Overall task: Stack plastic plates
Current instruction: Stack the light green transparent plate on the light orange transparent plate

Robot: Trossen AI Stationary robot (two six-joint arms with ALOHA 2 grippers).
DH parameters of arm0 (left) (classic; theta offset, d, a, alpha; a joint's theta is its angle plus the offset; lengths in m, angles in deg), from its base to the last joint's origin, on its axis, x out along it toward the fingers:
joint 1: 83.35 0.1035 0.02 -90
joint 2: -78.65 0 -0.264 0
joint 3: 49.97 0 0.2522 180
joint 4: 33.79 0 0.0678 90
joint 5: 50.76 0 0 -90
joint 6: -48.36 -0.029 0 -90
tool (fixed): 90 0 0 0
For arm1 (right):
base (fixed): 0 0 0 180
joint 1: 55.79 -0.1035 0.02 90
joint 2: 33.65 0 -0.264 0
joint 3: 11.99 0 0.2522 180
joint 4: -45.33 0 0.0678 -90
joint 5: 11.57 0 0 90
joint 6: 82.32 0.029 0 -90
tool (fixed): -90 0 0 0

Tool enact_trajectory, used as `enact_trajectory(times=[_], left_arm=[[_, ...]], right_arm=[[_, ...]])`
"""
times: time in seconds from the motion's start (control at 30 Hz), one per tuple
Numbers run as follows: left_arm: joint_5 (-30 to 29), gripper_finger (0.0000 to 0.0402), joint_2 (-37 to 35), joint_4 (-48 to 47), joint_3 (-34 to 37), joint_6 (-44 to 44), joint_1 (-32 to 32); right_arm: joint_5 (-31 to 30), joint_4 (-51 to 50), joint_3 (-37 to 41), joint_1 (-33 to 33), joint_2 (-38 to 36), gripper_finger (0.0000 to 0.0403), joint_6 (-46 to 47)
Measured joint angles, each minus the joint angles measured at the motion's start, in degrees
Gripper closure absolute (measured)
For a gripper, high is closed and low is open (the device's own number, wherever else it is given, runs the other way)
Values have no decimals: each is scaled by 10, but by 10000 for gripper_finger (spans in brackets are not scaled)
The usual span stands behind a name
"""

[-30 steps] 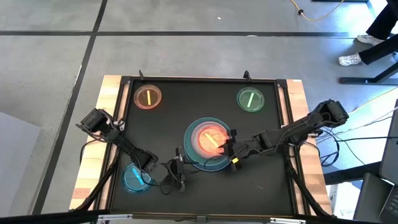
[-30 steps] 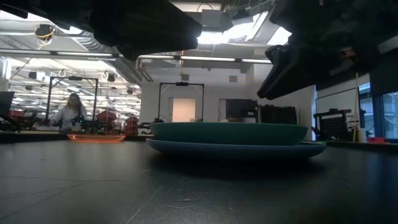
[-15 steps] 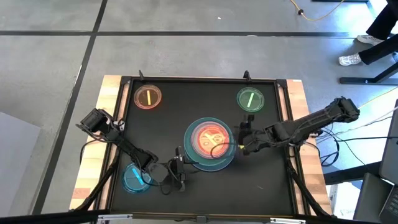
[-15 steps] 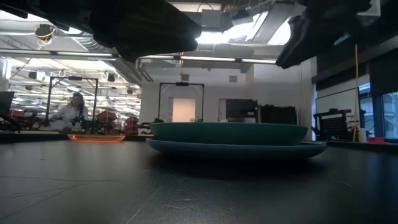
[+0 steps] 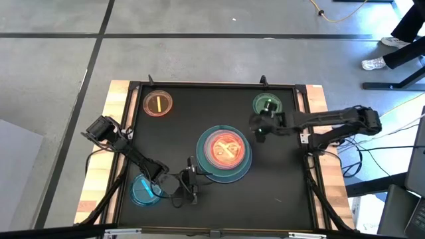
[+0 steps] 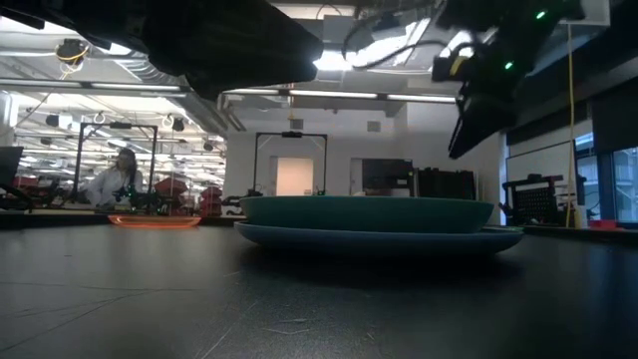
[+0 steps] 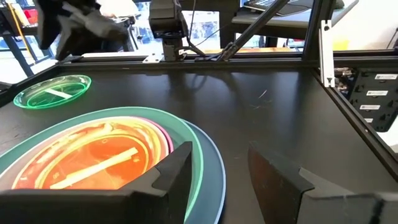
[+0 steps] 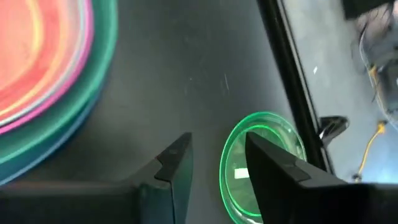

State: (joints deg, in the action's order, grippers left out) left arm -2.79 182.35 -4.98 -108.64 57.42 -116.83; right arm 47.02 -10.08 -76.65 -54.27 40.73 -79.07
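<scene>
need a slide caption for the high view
Right gripper open beside the green plate; plate stack at centre.

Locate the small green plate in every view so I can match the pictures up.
High view: small green plate at the far right of the mat, partly under the right gripper.
Low view: not visible.
Left wrist view: far left, beyond the stack.
Right wrist view: past the open jaws.
Shared landmark: the central plate stack.
</scene>
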Motion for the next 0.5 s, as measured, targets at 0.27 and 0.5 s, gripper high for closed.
enact_trajectory(times=[0.27,0.5], left_arm=[[2,253,0,-5,0,3,0],[2,253,0,-6,0,8,0]], right_arm=[[87,18,0,120,51,262,-35],[121,39,0,188,119,262,-38]])
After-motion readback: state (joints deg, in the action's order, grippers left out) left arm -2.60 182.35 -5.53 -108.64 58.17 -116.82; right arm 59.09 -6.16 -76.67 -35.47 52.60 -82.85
